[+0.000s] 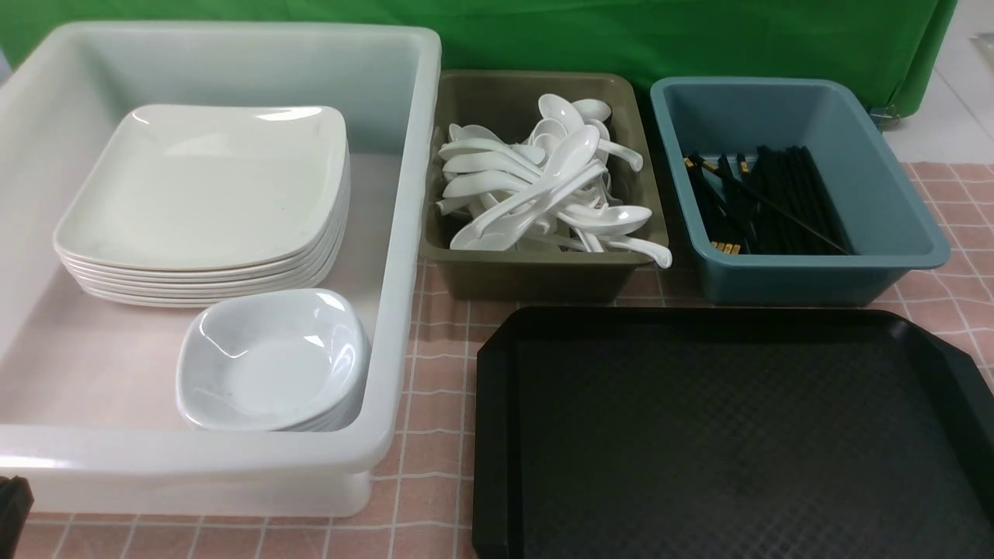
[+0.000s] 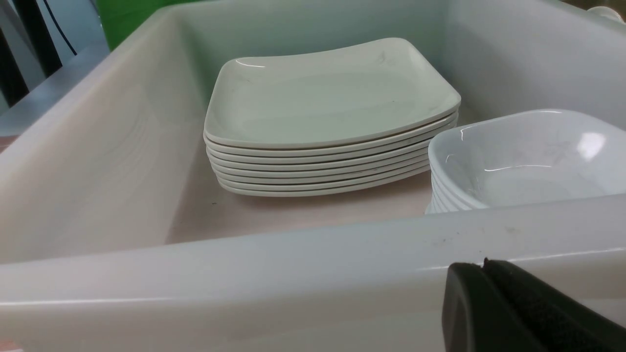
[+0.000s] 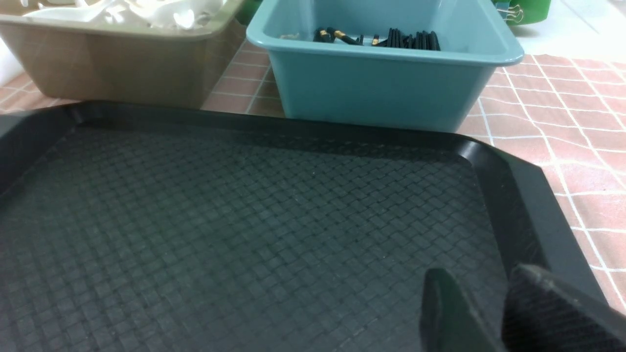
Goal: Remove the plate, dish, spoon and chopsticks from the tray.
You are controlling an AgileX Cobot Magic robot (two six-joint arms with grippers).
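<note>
My left gripper (image 2: pixel 484 266) sits low outside the near wall of the big translucent white plastic bin (image 1: pixel 404 256), its pads pressed together on nothing. Inside the bin, the glossy white square plates (image 1: pixel 206 190) lie stacked at the back and the small deep white dishes (image 1: pixel 272 361) nest in front. I judge these rigid, slick and chippable; I would pinch a plate by its raised rim.

Next comes the olive plastic tub (image 1: pixel 543 276), heaped with glossy white soup spoons (image 1: pixel 543 186): light, slippery, best taken across the handle. Then the blue plastic tub (image 1: pixel 815 268) holds the thin black chopsticks (image 1: pixel 765 202) with gold bands, stiff and prone to rolling; grip mid-length.

The black textured plastic tray (image 1: pixel 730 435) shows a bare floor, so clearing looks finished. My right gripper (image 3: pixel 494 298) hangs over its corner, jaws parted, empty.
</note>
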